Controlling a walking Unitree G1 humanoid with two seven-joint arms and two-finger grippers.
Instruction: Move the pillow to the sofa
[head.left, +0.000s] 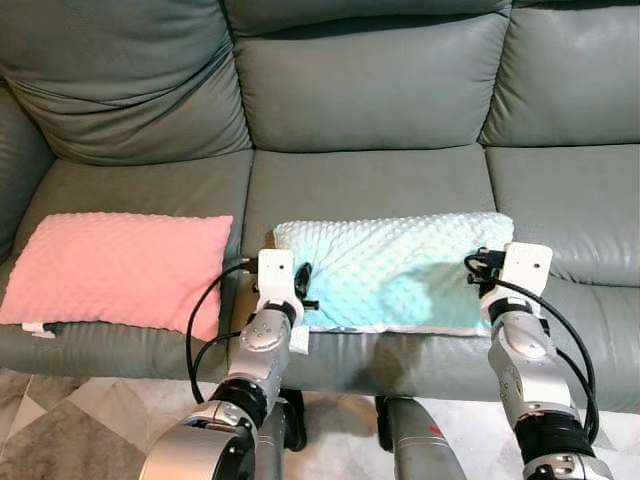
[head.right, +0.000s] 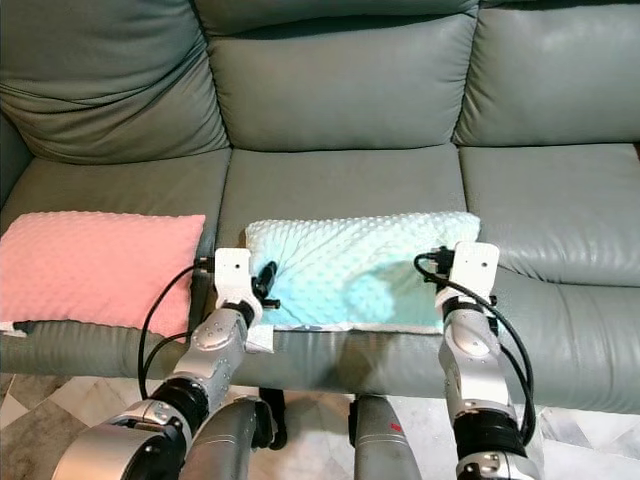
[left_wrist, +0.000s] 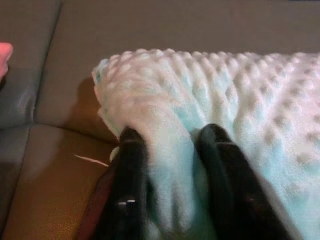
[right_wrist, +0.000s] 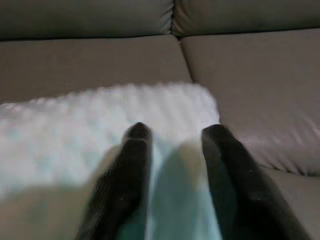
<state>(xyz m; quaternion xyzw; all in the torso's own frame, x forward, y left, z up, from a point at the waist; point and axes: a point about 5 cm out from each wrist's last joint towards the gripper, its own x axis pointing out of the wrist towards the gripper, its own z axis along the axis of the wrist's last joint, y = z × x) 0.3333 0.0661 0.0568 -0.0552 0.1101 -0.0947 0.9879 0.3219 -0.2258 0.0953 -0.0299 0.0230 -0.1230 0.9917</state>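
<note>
Mint pillow (head.left: 400, 268) on grey sofa (head.left: 370, 100)

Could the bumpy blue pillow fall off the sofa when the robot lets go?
Maybe. The mint pillow lies near the front edge of the sofa seat, so it might slide off if bumped. The left gripper pinches a fold of its end, and the right gripper straddles the other end. If either pulls back before it opens fully, it could drag the pillow forward. The pink pillow is close on the left and could get nudged.

Both grippers are gripping a mint pillow (head.left: 395, 270) on a grey sofa (head.left: 370, 100); a pink pillow (head.left: 115, 268) is lying at nine o'clock.
</note>
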